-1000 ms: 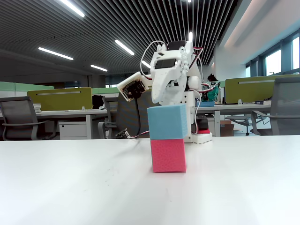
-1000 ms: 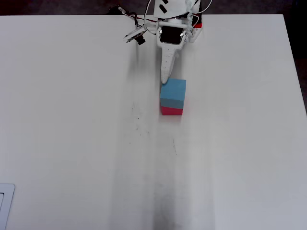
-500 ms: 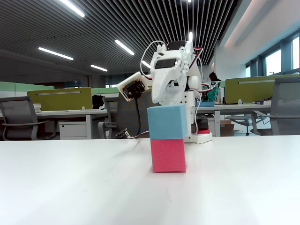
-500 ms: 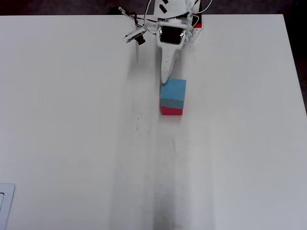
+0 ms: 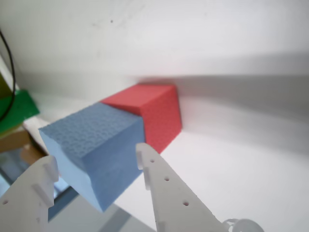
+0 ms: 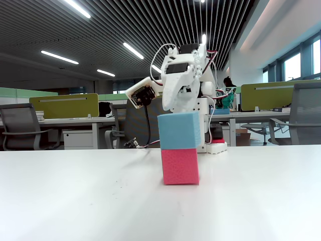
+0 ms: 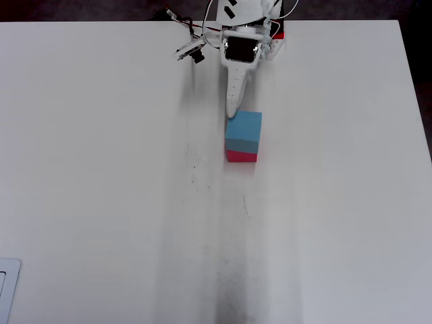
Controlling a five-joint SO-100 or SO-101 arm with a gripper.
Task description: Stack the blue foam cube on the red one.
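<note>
Sky-blue foam sits squarely atop pinkish-red foam: the blue foam cube [image 6: 179, 130] rests on the red one [image 6: 179, 166], their side faces nearly flush in the fixed view, with the blue top edge reaching a touch further left than the red block beneath. From overhead, the blue foam cube [image 7: 244, 131] covers most of the red one [image 7: 241, 157], leaving only a thin red strip showing along the near edge. The stack stands on the white table [image 7: 101, 189] toward the far side, a little right of centre, just in front of the arm's base [image 7: 246, 34]. In the wrist view the gripper [image 5: 94, 166] hangs beside the stack with its white fingers [image 5: 164, 188] spread apart; the blue foam cube [image 5: 94, 145] lies beyond the gap between them, and neither finger presses on it, so the tool has hold of nothing. The red one [image 5: 154, 111] shows past it, touching the table. Overhead, the gripper's tip [image 7: 231, 113] ends right at the far-left corner of the blue block; whether it touches cannot be told. Wide bare tabletop stretches to the left, right and near sides of the stack, well clear of every table edge; a small pale object [image 7: 7, 287] sits at the near-left corner.
</note>
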